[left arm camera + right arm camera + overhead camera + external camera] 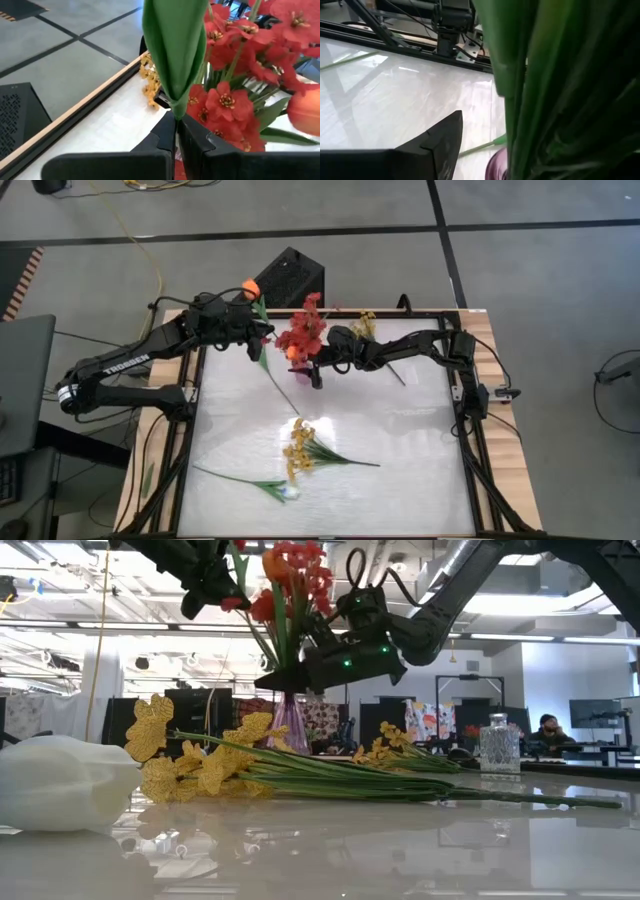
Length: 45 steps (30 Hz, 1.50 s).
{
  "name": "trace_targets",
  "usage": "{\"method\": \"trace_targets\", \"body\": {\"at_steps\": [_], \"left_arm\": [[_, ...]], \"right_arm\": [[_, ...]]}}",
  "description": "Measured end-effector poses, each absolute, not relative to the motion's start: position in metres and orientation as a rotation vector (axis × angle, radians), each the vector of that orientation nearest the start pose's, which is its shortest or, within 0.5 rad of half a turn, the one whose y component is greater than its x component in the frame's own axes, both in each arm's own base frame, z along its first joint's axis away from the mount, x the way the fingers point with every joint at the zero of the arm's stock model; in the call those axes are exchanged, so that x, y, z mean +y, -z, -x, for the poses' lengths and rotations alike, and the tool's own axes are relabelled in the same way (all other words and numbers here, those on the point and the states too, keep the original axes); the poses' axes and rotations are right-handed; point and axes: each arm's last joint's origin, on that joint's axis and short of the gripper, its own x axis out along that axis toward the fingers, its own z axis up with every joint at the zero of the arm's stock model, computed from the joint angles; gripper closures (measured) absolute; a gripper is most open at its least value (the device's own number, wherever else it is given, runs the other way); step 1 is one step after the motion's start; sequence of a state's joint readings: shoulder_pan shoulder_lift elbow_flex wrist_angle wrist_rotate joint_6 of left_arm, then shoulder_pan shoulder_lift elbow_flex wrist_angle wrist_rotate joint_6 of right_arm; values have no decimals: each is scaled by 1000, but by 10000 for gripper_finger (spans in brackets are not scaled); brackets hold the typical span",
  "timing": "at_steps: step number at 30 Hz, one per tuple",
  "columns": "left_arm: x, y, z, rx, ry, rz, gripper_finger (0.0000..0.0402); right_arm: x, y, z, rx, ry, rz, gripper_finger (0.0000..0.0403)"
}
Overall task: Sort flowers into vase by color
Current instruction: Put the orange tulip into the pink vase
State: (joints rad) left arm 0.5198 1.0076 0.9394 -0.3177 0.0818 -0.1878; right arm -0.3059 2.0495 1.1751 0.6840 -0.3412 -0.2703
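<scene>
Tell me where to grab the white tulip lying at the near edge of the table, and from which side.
Grip the white tulip on its bare green stem, away from the bloom, probably coming straight down from above with the fingers across the stem. It lies flat on the table, and the yellow sprays crowd the blossom end, so the stem's free end looks easier.

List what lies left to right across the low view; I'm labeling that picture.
White tulip → yellow sprays → purple vase with red flowers → clear glass jar → seated person in the background.
</scene>
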Motion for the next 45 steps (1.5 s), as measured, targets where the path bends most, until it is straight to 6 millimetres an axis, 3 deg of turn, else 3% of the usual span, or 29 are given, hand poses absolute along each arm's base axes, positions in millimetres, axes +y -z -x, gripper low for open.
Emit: {"method": "trace_targets", "body": {"at_steps": [18, 25, 39, 45], "left_arm": [[100, -340, -179, 308, -469, 283, 401], [101, -340, -181, 309, -483, 278, 401], [101, -343, -183, 271, -458, 278, 401], [104, -333, -197, 267, -434, 282, 401]], "right_arm": [[-135, -165, -416, 232, -37, 187, 204], [-129, -166, -418, 227, -52, 186, 276], [-129, -168, -418, 198, -54, 90, 276], [-129, -166, -418, 208, -58, 43, 276]]}}
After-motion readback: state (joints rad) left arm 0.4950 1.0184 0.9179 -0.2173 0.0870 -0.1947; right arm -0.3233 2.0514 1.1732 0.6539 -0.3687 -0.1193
